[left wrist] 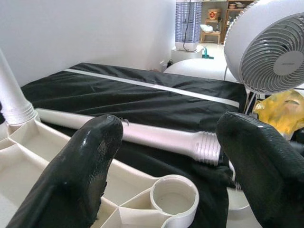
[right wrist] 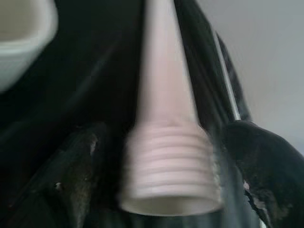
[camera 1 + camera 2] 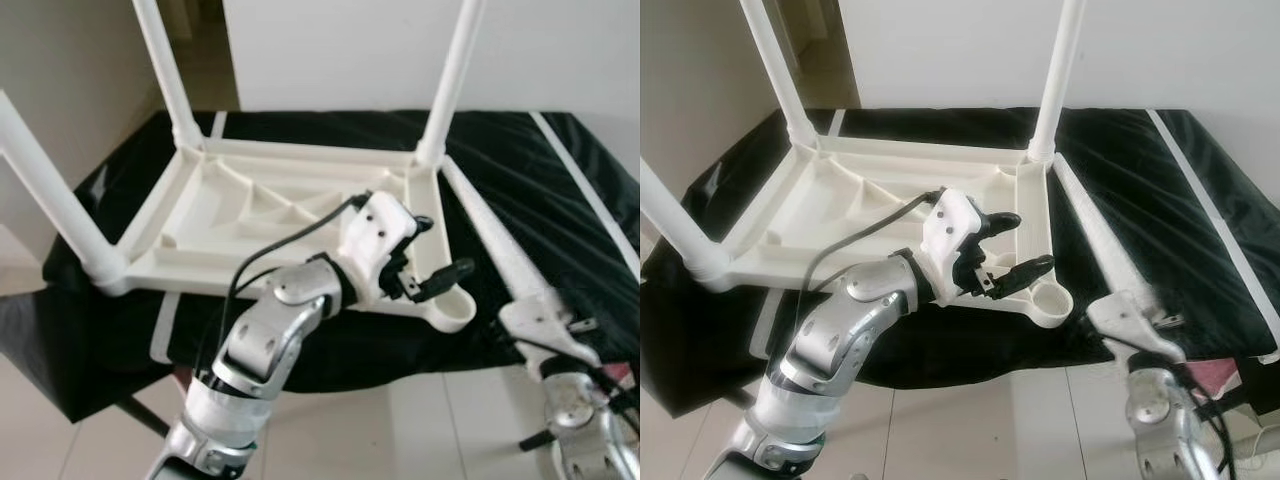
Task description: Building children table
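The white plastic table top (image 3: 250,215) lies upside down on a black-covered bed (image 3: 530,170), ribs facing up. Three legs already stand in their corner sockets: the far left leg (image 3: 165,70), the far right leg (image 3: 452,75) and the near left leg (image 3: 45,190). The near right socket (image 3: 452,308) is an open ring with nothing in it, so the job looks about three-quarters done; what is left is to thread in the fourth leg (image 3: 495,245) and turn the table over.

That last leg lies on the black cover just right of the table top, its threaded end (image 1: 207,148) pointing toward the near edge of the bed.

The left gripper (image 3: 425,275) hovers over the near right corner of the frame, its fingers (image 1: 88,161) spread wide apart and holding nothing; the open socket sits just beyond them.

The right gripper (image 2: 168,166) is at the near end of the loose leg, with a black finger on either side of the threaded collar. The fingers flank it closely, but I cannot tell whether they are clamped on it.
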